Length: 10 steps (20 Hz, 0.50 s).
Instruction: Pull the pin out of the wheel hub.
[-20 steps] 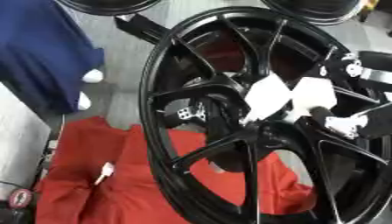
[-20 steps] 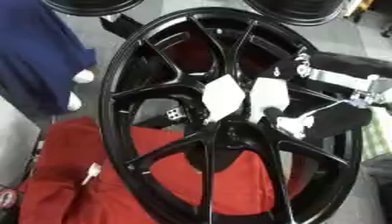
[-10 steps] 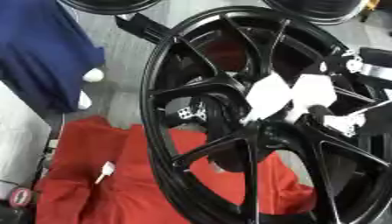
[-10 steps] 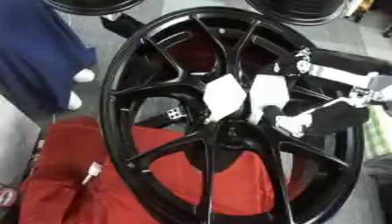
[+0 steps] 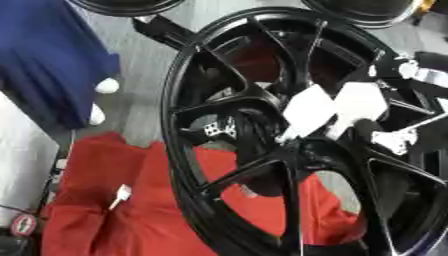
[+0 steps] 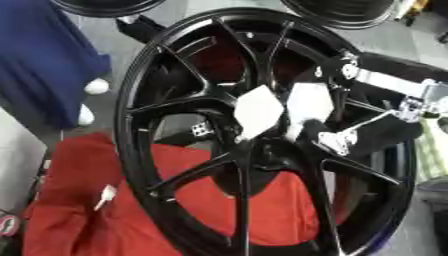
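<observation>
The wheel (image 6: 254, 135) filling the middle of the frame looks like painted metal, black and glossy, its smooth spokes catching pale reflections. Under it at the lower left lies a red cloth (image 5: 131, 210), matt and creased into soft folds, and at the upper left is a dark blue cloth (image 5: 48, 60), equally dull. The robot's right hand (image 6: 297, 107), right of centre, is black, with smooth white pieces like plastic at its fingers and bare silver metal on the arm (image 6: 394, 85) behind it.
</observation>
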Tool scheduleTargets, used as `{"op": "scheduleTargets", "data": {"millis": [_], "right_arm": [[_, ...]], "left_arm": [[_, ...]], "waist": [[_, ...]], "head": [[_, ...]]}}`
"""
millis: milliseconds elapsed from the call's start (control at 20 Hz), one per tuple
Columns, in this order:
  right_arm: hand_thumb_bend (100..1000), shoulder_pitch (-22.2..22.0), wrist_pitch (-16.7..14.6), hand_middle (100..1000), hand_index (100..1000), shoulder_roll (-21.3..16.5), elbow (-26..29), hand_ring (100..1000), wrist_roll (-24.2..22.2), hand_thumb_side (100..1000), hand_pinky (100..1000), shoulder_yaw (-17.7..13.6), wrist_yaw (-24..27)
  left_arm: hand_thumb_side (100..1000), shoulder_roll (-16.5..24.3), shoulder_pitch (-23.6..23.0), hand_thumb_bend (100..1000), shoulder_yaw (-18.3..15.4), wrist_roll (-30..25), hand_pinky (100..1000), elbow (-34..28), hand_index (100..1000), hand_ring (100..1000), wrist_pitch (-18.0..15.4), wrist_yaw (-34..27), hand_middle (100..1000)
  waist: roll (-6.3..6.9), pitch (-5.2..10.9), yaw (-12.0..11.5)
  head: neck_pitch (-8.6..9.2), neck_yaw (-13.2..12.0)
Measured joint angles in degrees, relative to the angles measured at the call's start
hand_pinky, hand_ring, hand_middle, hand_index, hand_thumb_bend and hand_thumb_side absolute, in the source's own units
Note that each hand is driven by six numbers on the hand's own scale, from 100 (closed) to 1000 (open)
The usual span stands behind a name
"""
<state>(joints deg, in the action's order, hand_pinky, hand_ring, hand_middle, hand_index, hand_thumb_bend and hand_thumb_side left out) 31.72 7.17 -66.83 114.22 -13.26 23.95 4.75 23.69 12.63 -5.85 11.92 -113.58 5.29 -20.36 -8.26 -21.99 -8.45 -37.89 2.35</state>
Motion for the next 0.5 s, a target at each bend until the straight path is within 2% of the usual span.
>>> {"op": "scheduleTargets", "data": {"millis": [500], "right_arm": [[100, 1.7, 0.6, 220, 293, -1.0, 0.0, 390, -1.2, 100, 428, -1.2, 3.1]], "left_arm": [[628, 0.0, -0.1, 148, 0.0, 0.0, 806, 0.0, 823, 773, 0.0, -0.3, 699]], "waist": [[-0.42, 0.76, 0.2]], "head": [[0.33, 0.0]]}}
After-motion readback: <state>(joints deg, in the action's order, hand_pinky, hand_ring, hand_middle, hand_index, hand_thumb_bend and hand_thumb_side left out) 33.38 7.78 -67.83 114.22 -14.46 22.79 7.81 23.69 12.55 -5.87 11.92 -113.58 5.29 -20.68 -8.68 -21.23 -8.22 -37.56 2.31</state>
